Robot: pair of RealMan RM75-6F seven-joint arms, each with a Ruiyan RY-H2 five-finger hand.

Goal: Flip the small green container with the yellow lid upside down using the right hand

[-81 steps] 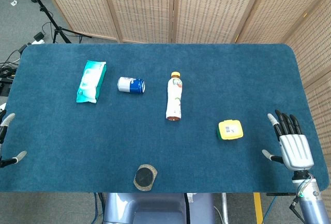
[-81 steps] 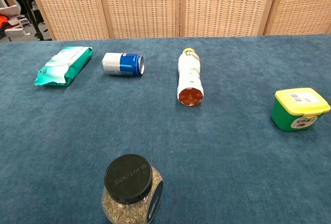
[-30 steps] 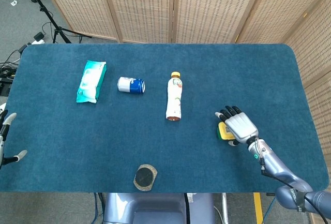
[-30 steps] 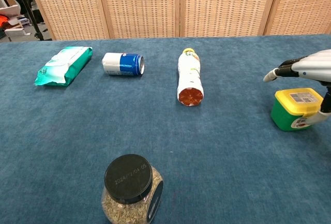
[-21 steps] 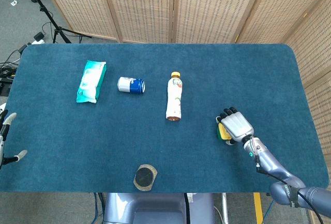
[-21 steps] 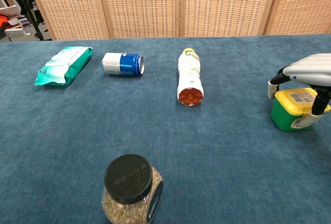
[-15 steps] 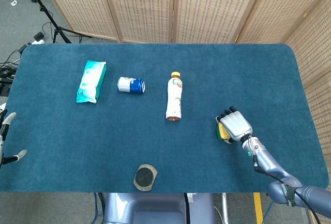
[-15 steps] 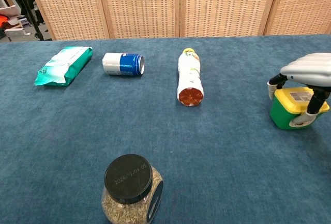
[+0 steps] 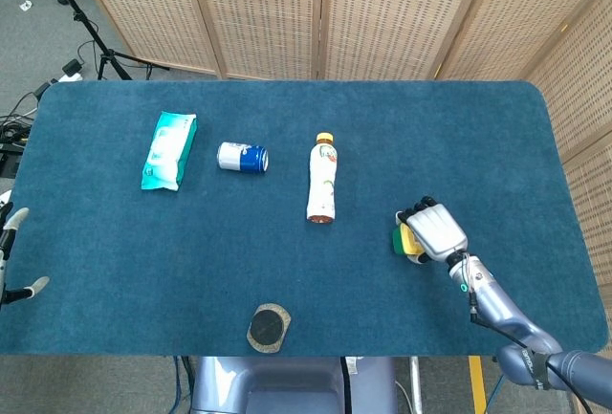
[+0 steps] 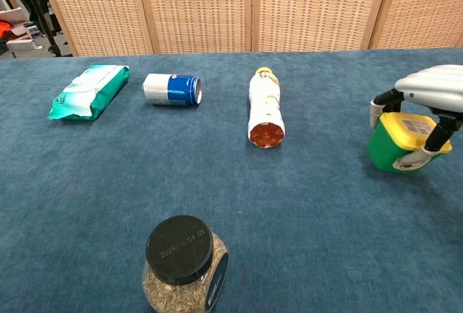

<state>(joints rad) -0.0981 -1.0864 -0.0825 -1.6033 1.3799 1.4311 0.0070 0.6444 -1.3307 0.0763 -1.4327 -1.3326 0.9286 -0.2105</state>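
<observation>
A: What is the right hand [image 9: 435, 229] made of?
B: A silver-grey ribbed shell on the back, black finger segments and pale tips [image 10: 375, 115].
A: And the arm behind it?
B: A slim blue-grey metallic forearm [image 9: 494, 304], with a small green light at the wrist.
A: The left hand [image 9: 11, 253]?
B: Only dark fingers with pale grey tips show at the frame edge.

Blue-carpeted table [image 9: 478, 127]; left of the right hand [image 9: 435, 229] lie a bottle [image 9: 322, 178], can [image 9: 242, 157] and wipes pack [image 9: 169, 151]; a jar [image 10: 185, 264] stands nearer, leftward.
</observation>
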